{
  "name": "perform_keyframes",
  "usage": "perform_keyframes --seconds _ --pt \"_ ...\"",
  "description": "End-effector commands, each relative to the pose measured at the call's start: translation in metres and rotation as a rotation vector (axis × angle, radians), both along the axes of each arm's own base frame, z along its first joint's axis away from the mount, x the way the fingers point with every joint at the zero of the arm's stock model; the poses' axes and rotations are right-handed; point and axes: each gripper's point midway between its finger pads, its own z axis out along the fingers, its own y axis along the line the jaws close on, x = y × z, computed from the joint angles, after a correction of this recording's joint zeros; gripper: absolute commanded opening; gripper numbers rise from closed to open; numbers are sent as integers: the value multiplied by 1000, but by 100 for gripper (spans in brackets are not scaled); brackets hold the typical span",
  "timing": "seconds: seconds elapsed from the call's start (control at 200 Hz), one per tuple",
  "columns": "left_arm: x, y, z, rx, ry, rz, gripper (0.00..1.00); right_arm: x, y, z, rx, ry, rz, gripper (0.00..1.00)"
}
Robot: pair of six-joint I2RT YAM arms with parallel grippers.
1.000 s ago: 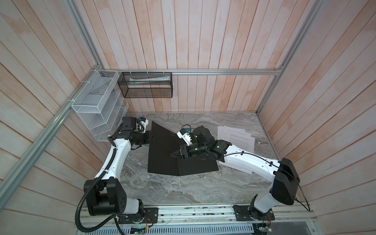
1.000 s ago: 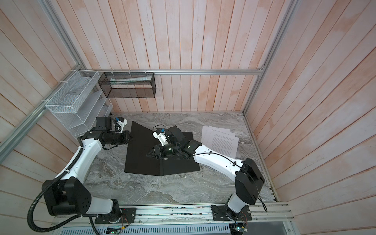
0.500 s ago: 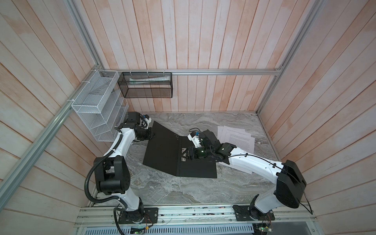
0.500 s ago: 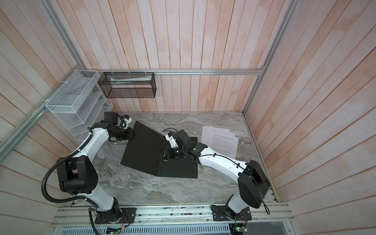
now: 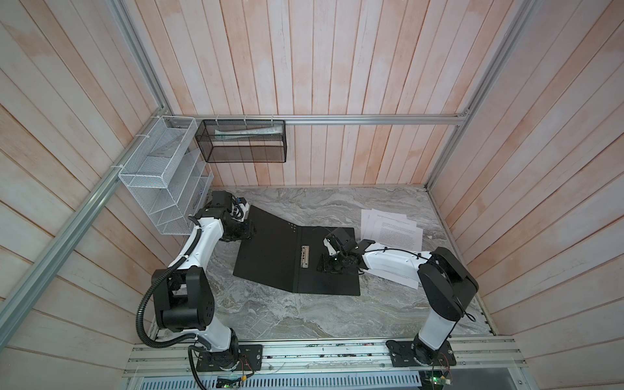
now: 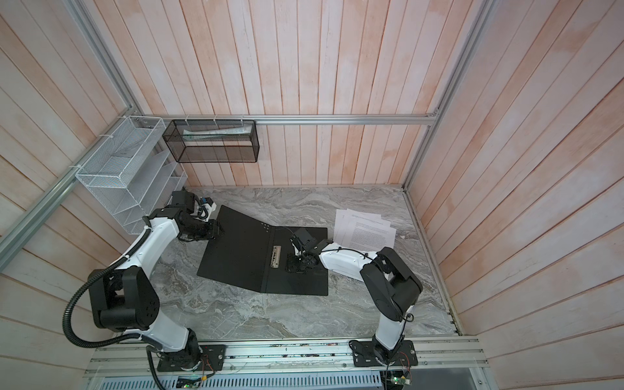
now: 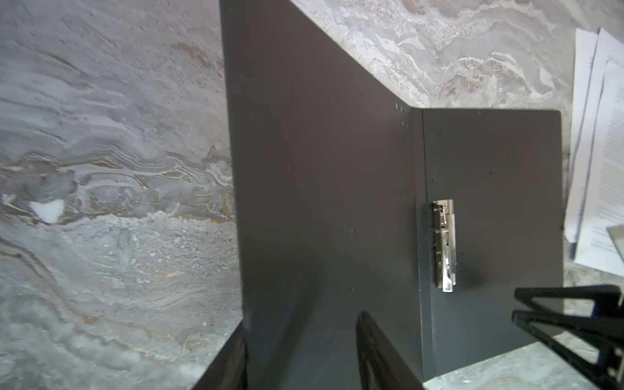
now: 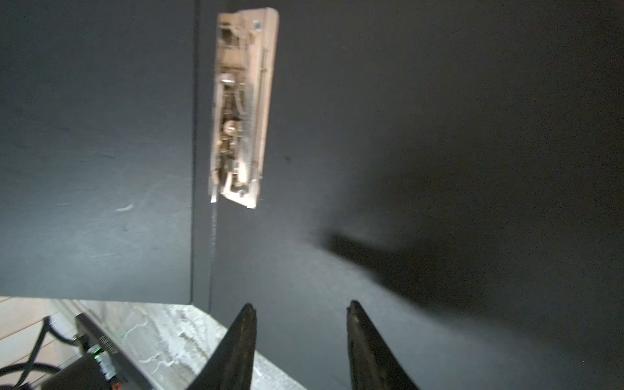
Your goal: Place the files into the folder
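Currently, the folder [image 5: 270, 256] is laid open on the table [image 5: 304, 314], the files [image 5: 395, 229] just beside it. The left gripper [image 7: 302, 320] is spread astride its cover edge; the right gripper [image 8: 300, 304] is spread above it.

left arm: white-and-black left arm [image 5: 199, 248] bent at elbow, forearm angled to the far left, wrist turned inward
left gripper: black two-finger left gripper [image 7: 302, 322] jaws apart (wide gap)
right arm: white-and-black right arm [image 5: 391, 262] stretched low toward centre
right gripper: black two-finger right gripper [image 8: 301, 304] tipped down, jaws parted
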Motion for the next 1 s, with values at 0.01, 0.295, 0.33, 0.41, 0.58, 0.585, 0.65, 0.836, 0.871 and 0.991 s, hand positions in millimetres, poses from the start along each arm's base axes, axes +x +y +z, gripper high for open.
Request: perform_keyframes --seconds 0.01,0.295,0.33,0.41,0.58,0.585,0.65,0.836,0.871,0.991 --pt "-18 5 6 40 12 -11 56 6 -14 -12 -85 -13 -21 43" --pt "-25 8 37 75 -59 -29 66 17 -31 -24 -167 -37 -2 42" --pt "-26 7 43 77 -74 -36 69 19 -33 -25 -171 -39 -1 42" --pt "-28 -2 60 41 -124 -84 72 27 -38 -25 -175 -52 16 42" --pt "-34 -37 73 -103 -160 -186 71 45 -48 -27 -188 -56 56 40" --pt "-34 -38 73 -106 -160 -189 71 45 -48 -27 -189 -56 57 41" --pt "-36 -51 66 -145 -134 -211 70 52 -52 -29 -199 -54 65 40" --pt "-37 -79 43 -229 -103 -234 66 71 -61 -40 -227 -43 69 39" --pt "-37 -83 40 -253 -104 -232 66 74 -62 -40 -230 -46 69 39" --pt "-36 -92 26 -338 -61 -188 64 81 -56 -26 -234 -66 72 38"
